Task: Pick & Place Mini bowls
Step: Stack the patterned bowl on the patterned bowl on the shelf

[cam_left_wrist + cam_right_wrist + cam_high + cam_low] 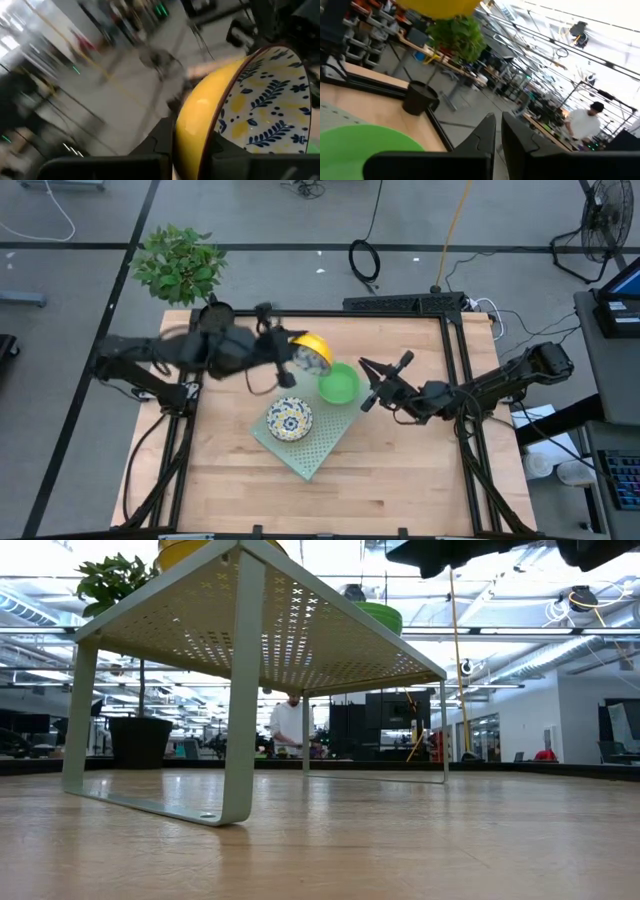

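My left hand [290,358] is above the far part of the desk [400,470], and it grips a yellow floral bowl [311,352] by the rim. In my left wrist view this bowl [240,115] stands on its edge between my two dark fingers [155,145]: the yellow outside faces one side, and the white inside with blue leaves and yellow spots faces the other. From above, the bowl is tilted and lifted over the far corner of the pale green mat [305,442], just beside the plain green bowl [339,383].

That green bowl sits upright on the mat, near its far right corner. A second floral bowl [289,419] also rests on the mat, closer to the middle, with its patterned inside facing up. The two resting bowls are near each other but apart.

My right hand [373,385] is at the right of the green bowl, higher than its rim, and does not touch it. In my right wrist view the two fingers [495,137] are close together with only a thin gap and nothing between them, so this hand is closed. The green bowl [370,142] shows low in that view.

From the low view, the mat [250,630] is a raised perforated stand on legs. A potted plant [180,265] stands at the far left corner of the desk. In the room behind, a person [290,725] in a white shirt is visible.
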